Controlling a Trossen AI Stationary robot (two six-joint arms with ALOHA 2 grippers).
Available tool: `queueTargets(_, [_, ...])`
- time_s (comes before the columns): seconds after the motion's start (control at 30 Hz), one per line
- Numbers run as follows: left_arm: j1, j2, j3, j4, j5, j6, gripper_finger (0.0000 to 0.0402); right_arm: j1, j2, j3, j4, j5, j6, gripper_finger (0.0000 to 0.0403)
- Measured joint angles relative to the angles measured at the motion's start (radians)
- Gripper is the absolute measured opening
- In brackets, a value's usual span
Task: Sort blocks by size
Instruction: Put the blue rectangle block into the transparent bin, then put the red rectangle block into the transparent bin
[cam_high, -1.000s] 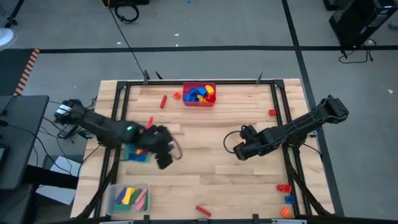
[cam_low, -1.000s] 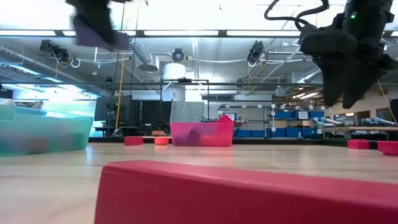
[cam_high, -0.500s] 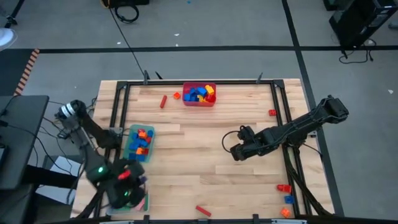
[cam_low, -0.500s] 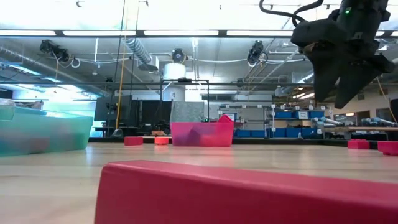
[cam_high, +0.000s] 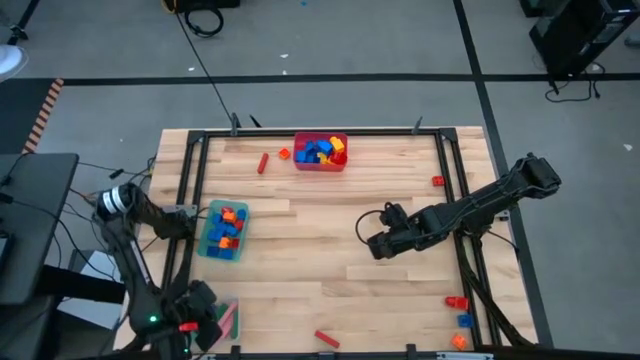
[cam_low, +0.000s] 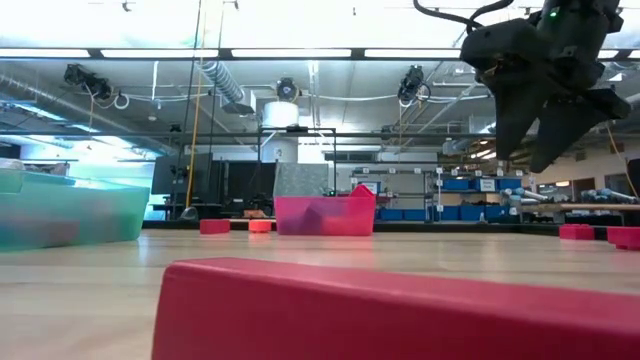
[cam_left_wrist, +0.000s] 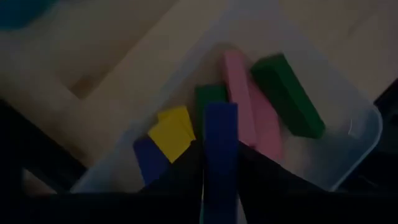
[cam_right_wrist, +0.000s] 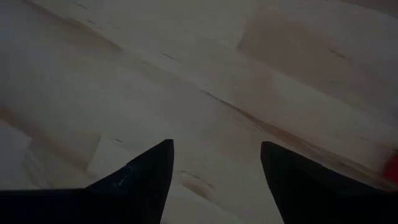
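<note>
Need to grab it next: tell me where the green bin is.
High view: the green bin sits on the table's left side, beyond the clear bin where the left hand hovers.

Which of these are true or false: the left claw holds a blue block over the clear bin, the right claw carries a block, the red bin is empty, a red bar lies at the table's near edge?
1. The left gripper holds a blue block over the clear bin: true.
2. The right gripper carries a block: false, its open fingers hold nothing.
3. The red bin is empty: false, it holds blocks.
4. A red bar lies near the table's front edge: true.
</note>
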Motion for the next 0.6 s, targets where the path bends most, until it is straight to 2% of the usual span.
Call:
queueTargets(0.4, [-0.005, 0.02, 0.0, 0.058, -0.017, -0.004, 0.0104, 0.0, 0.0, 0.0, 0.033, 0.0, -0.002, 0.0254])
queueTargets(0.6, [0.052, -0.021, 0.0, 0.025, -0.02, -0.049, 0.0116, 0.0, 0.0, 0.0, 0.035, 0.001, -0.035, 0.0254])
